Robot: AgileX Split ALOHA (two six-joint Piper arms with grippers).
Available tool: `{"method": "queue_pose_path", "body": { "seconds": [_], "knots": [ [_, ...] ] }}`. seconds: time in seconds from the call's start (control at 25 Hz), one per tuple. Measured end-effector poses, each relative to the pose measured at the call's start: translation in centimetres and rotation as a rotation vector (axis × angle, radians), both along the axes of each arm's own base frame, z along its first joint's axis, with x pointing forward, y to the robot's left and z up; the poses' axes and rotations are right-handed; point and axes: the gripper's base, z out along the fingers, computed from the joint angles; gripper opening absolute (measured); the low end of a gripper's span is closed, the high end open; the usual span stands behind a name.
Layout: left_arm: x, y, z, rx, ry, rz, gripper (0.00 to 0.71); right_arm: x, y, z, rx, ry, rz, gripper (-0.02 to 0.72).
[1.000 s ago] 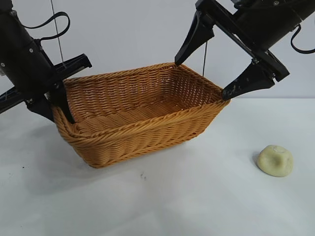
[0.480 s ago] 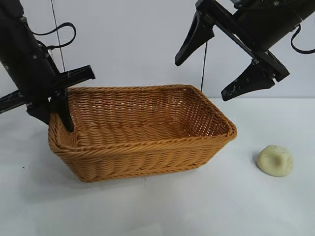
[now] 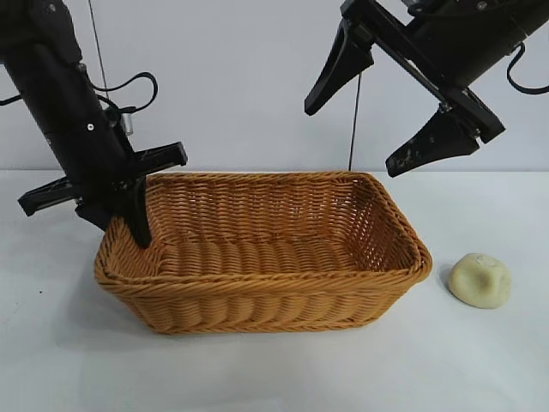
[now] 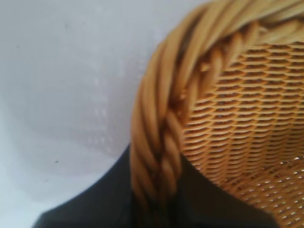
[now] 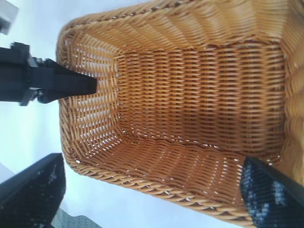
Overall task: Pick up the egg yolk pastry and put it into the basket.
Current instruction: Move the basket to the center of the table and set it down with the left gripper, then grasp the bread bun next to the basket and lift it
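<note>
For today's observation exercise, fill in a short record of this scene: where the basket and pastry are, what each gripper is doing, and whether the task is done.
basket: on the table, centre, nothing inside
pastry: on the table, right of the basket, apart from it
left gripper: clamped on the basket's left rim, one finger inside and one outside
right gripper: wide open, raised above the basket's right end, holding nothing
task status: pastry not yet picked up

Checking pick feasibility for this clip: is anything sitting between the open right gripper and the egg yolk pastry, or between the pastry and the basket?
Nothing visible does. The egg yolk pastry lies alone on the table, just outside the basket, with bare table between them. The right gripper hangs open above the basket's right end, with only air toward the pastry. The left gripper grips the basket's left rim.
</note>
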Motion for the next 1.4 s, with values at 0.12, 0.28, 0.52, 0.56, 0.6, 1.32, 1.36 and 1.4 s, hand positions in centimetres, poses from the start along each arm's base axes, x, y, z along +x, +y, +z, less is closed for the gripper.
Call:
{"method": "queue_pose_path", "body": {
  "seconds": [0.12,0.28,0.52,0.56,0.6,1.32,1.36,1.4],
  "knots": [
    [0.1,0.0,0.0,-0.001,-0.016,-0.004,0.108,0.0,0.0,0.0,0.000,0.000,0.000,0.694],
    [0.3,0.0,0.0,-0.001,-0.036,-0.005,0.107,0.0,0.0,0.0,0.001,0.001,-0.002,0.694],
    [0.6,0.0,0.0,-0.002,-0.062,0.002,0.106,0.0,0.0,0.0,0.001,0.002,-0.003,0.694],
    [0.6,0.0,0.0,-0.003,-0.066,0.003,0.106,0.0,0.0,0.0,0.001,0.002,-0.003,0.694],
    [0.6,0.0,0.0,-0.003,-0.070,0.005,0.106,0.0,0.0,0.0,0.001,0.002,-0.003,0.694],
    [0.2,-0.1,5.0,-0.032,-0.154,-0.049,0.690,0.0,0.0,0.0,0.001,0.002,-0.003,0.694],
    [0.2,0.0,5.8,-0.028,-0.169,-0.062,0.690,0.0,0.0,0.0,0.001,0.002,-0.003,0.694],
    [0.1,0.1,6.8,-0.021,-0.189,-0.075,0.690,0.0,0.0,0.0,0.001,0.002,-0.003,0.694]
  ]
}}
